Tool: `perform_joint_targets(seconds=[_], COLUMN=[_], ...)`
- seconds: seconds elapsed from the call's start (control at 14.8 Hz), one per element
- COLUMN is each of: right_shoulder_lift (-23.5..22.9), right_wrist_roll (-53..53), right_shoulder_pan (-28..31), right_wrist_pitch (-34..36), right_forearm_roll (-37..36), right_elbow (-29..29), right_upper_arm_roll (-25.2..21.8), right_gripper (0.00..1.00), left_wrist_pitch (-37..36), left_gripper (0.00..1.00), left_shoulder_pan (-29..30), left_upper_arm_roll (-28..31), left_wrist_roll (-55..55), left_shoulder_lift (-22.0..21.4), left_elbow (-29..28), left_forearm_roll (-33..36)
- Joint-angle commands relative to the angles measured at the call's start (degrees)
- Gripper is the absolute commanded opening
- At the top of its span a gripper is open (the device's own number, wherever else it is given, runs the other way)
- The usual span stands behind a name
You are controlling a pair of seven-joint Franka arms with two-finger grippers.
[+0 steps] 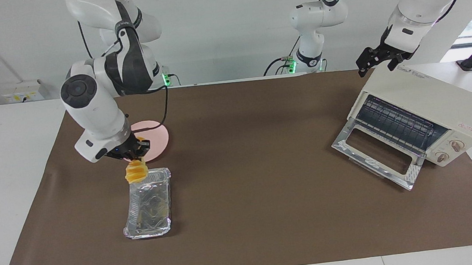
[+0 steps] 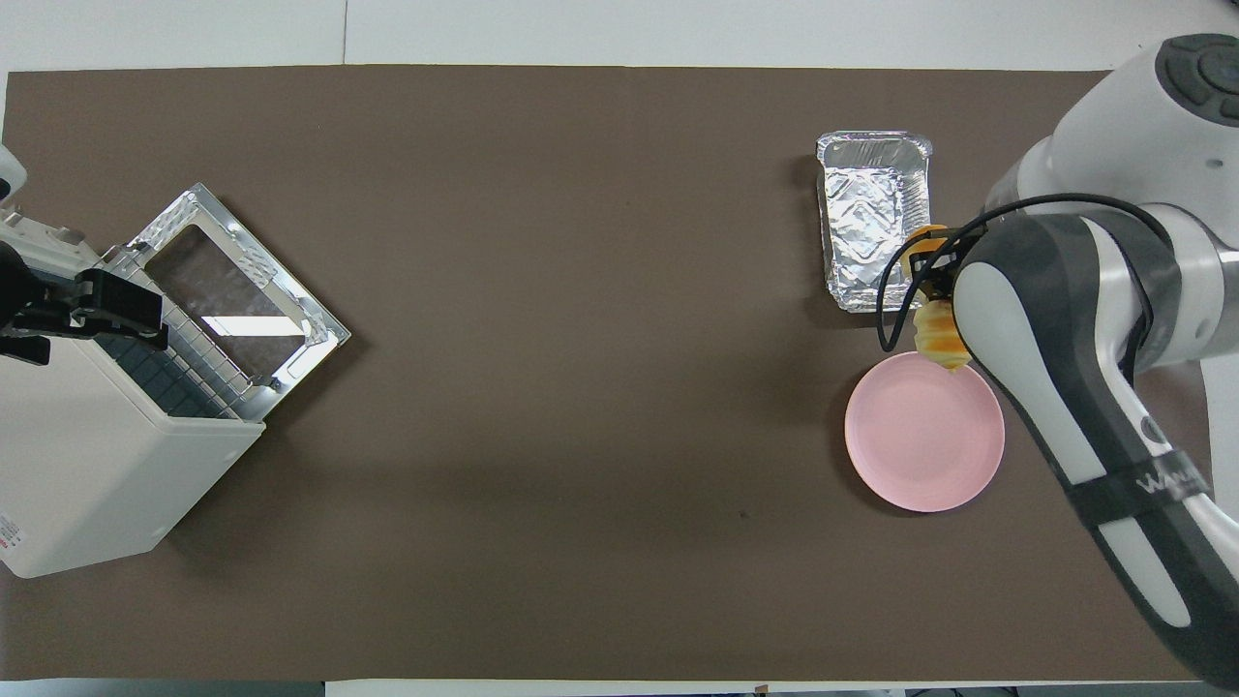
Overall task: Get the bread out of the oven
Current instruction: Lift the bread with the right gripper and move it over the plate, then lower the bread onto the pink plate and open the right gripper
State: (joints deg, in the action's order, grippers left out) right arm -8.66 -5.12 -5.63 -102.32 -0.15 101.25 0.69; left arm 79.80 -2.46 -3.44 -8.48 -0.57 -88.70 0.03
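Right gripper (image 1: 134,153) clamped on bread (image 1: 136,171), raised over tray (image 1: 148,206) end nearest plate (image 1: 156,138). Left gripper (image 1: 378,59) spread wide, empty, over oven (image 1: 425,101); door (image 1: 376,153) down.

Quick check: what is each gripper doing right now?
Left gripper: open, holding nothing, over the oven.
Right gripper: shut on the bread, over the foil tray's end by the pink plate.
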Motion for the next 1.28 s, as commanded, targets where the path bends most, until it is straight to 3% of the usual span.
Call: perform_joint_targets(seconds=[0.0, 0.27, 0.4, 0.74, 1.01, 1.08, 1.15, 1.21], right_shoulder_lift=[13.7, 22.2, 23.2, 19.0, 18.8, 18.8, 18.6, 18.4], right_wrist_roll=[-0.6, 0.1, 0.1, 0.2, 0.2, 0.2, 0.1, -0.1], right_shoulder_pan=[0.6, 0.3, 0.2, 0.1, 0.5, 0.5, 0.5, 0.4], right_wrist_pitch=[-9.6, -24.5, -33.9, -42.1, -41.8, -41.8, -41.8, -41.6], right_forearm_roll=[1.0, 1.0, 1.0, 1.0, 1.0, 1.0, 1.0, 1.0], right_elbow=[20.9, 39.3, 46.6, 49.0, 49.0, 48.9, 48.7, 48.3], right_upper_arm_roll=[0.4, 0.4, 0.5, 0.5, 0.5, 0.5, 0.5, 0.5], right_gripper=[0.0, 0.0, 0.0, 0.0, 0.0, 0.39, 0.99, 1.0], left_wrist_pitch=[1.1, 1.1, 1.1, 1.1, 1.1, 1.1, 1.1, 1.1], left_gripper=[1.0, 1.0, 1.0, 1.0, 1.0, 1.0, 1.0, 1.0], left_shoulder_pan=[0.4, 0.4, 0.4, 0.4, 0.4, 0.4, 0.4, 0.4], left_upper_arm_roll=[0.1, 0.1, 0.1, 0.1, 0.1, 0.1, 0.1, 0.1], left_wrist_roll=[0.2, 0.2, 0.2, 0.2, 0.2, 0.2, 0.2, 0.2], left_shoulder_lift=[-1.8, -1.8, -1.8, -1.8, -1.8, -1.8, -1.8, -1.8], left_elbow=[-2.2, -2.2, -2.2, -2.2, -2.2, -2.2, -2.2, -2.2], left_forearm_roll=[-1.2, -1.2, -1.2, -1.2, -1.2, -1.2, -1.2, -1.2])
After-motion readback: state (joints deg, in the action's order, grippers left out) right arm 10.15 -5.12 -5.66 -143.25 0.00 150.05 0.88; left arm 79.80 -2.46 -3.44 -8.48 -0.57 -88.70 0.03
